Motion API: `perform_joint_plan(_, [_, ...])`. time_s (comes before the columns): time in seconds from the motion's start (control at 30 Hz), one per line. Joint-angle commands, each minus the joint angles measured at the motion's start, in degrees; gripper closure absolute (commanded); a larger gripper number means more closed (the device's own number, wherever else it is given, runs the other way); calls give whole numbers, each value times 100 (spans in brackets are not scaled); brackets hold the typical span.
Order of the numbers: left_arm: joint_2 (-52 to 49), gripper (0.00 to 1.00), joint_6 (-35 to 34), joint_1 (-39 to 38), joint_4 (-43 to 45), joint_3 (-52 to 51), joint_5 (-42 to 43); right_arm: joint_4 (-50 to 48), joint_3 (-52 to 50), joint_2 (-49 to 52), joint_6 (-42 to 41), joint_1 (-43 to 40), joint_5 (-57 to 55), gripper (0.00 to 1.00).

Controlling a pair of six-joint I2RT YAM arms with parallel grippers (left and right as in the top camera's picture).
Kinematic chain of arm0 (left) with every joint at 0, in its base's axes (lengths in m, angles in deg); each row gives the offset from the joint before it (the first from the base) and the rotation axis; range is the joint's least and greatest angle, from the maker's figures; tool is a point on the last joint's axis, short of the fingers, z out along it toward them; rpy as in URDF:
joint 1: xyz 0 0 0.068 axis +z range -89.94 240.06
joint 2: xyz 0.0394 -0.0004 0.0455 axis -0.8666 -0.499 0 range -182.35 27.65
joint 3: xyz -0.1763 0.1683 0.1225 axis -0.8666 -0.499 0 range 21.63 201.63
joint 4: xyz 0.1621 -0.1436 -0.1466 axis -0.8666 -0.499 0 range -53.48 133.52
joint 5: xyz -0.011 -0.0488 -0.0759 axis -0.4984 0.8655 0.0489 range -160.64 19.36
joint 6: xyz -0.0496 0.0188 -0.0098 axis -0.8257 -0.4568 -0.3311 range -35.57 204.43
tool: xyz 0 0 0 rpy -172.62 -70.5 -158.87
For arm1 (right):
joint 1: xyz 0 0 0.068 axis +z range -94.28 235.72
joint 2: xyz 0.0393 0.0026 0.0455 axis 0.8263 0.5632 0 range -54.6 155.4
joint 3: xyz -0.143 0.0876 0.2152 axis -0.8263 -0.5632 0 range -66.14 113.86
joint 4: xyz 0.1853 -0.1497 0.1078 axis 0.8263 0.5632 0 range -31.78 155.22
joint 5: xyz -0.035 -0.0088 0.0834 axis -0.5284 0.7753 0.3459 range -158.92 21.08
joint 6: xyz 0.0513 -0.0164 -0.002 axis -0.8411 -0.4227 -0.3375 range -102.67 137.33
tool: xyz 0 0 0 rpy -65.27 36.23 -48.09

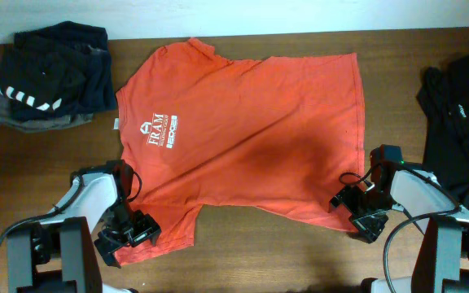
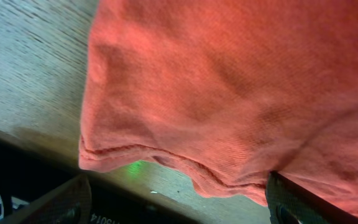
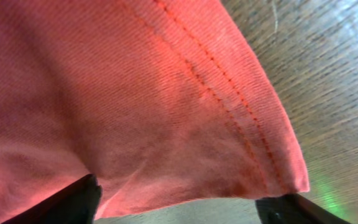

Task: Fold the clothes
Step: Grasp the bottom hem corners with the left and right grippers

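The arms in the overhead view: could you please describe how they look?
Both have rounded white-grey links ending in boxy black grippers: left gripper, right gripper. Black cables loop beside each, and the right arm carries a small teal part.

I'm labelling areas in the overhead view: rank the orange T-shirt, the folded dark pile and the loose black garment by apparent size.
Largest: orange T-shirt, by far.
Folded dark pile and loose black garment look alike; the garment runs off the frame, so unranked.
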Motion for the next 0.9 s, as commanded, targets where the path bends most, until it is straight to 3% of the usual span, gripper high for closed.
perform_joint_plan(0.0, [55, 11, -57, 13, 15, -33, 199, -382, -179, 146, 157, 28, 44, 18])
perform_joint_plan(0.17, [55, 11, -59, 13, 216, -33, 238, -407, -179, 146, 157, 28, 46, 18])
perform_joint_plan(0.37, [55, 23, -59, 13, 317, -33, 356, -407, -179, 146, 157, 26, 68, 18])
perform_joint_plan(0.6, [55, 60, -146, 13, 485, -105, 448, -404, -179, 146, 157, 26, 68, 18])
perform_joint_plan(0.8, [55, 96, -146, 13, 481, -107, 448, -407, -179, 146, 157, 28, 66, 42])
perform_joint_plan(0.87, [57, 99, -144, 13, 481, -107, 444, -409, -179, 146, 157, 26, 61, 44])
